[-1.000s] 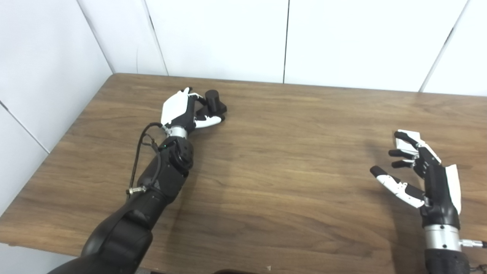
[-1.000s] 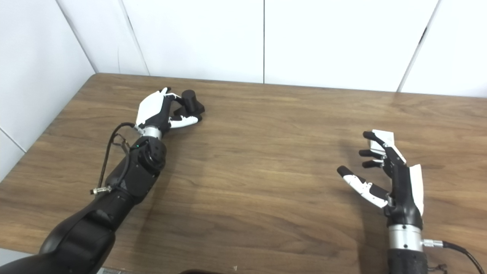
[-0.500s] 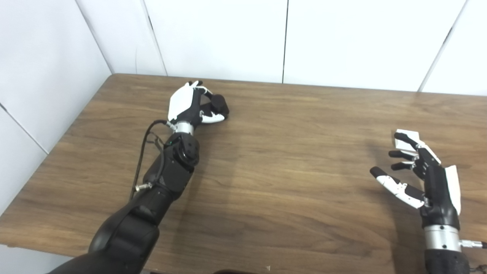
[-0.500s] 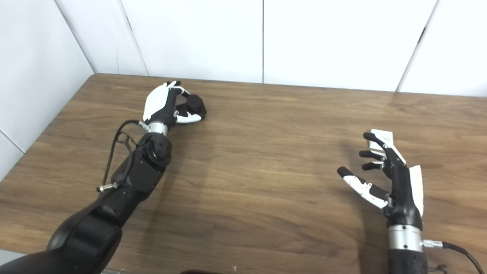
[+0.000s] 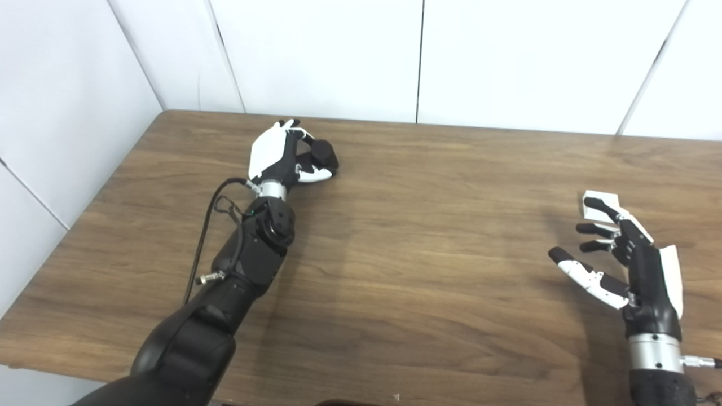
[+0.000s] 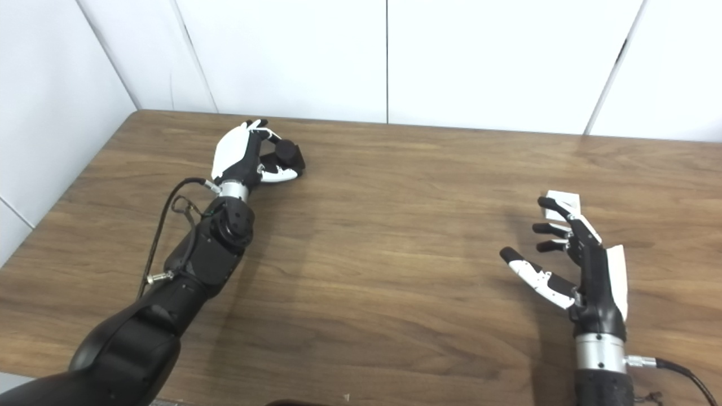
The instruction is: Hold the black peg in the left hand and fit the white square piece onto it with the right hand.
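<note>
The black peg (image 5: 322, 153) is a short, round plug that looks hard and stiff. It sits at about 11 o'clock on the wooden desk (image 5: 406, 237), near the back edge. The left hand (image 5: 282, 155) is pinching it, with the index finger on the far side and the thumb on the near side. The peg looks tipped over in that grip, but I cannot tell if it is lifted off the desk or still touching it. It is probably light and a bit smooth, so a firm squeeze around its round side should stop it from turning. The top end should stay bare, because the other piece has to go on there.

The white square piece (image 5: 598, 204) lies flat on the desk at about 3 o'clock, well apart from the peg. It looks thin, hard and light. The hole in it cannot be seen from here. It would be best to pinch it by two opposite edges. Being so flat, it may slide when pushed.

The right hand (image 5: 623, 262) is partly open and holds nothing. Its fingertips hang well above the desk, one of them in front of the white square piece.
</note>
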